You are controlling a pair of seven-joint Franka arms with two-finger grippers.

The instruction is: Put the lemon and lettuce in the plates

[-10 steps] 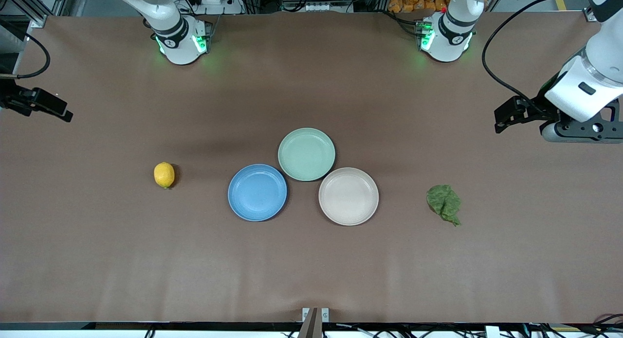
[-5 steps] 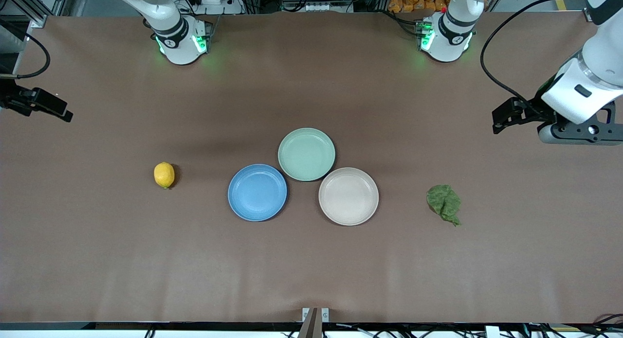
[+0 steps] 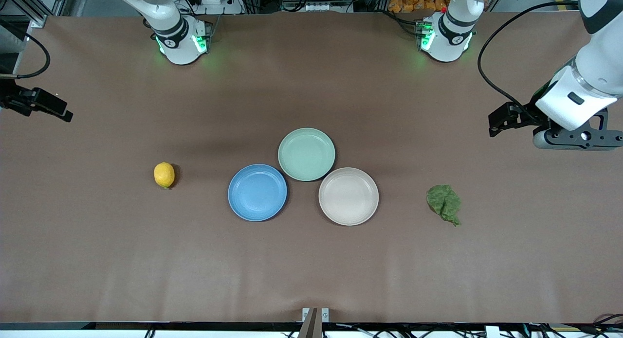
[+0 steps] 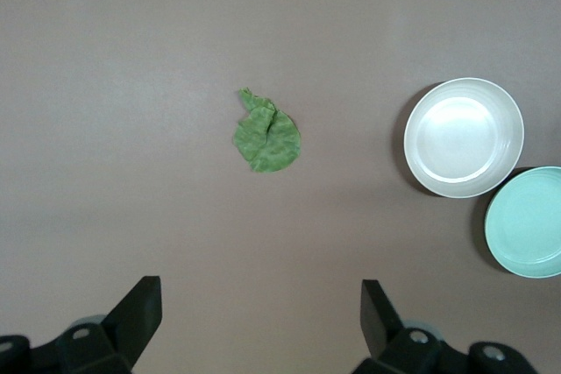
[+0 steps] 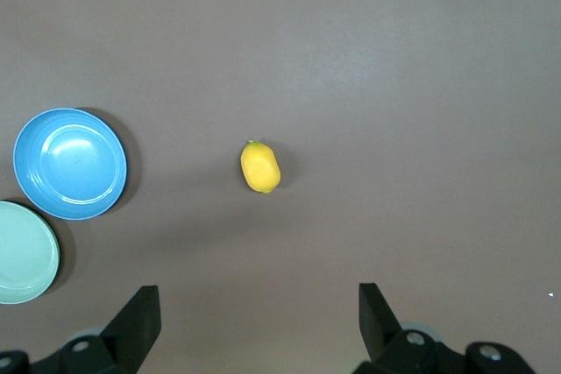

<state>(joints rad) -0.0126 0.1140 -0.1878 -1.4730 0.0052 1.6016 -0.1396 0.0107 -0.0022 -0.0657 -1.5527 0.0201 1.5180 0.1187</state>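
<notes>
I count three plates — blue plate [image 3: 257, 192], beige plate [image 3: 348, 196], mint-green plate [image 3: 306, 154] — one lemon [image 3: 164, 175], one lettuce [image 3: 444, 203].

Table [image 3: 311, 270]: lemon [image 3: 164, 174], lettuce [image 3: 443, 203], plates [image 3: 257, 192].

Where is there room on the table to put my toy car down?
Bare brown table lies nearer the front camera than the three round matte plates, blue, mint-green, beige, which crowd the middle. More lies between yellow lemon and blue plate, and between beige plate and green lettuce leaf.
</notes>
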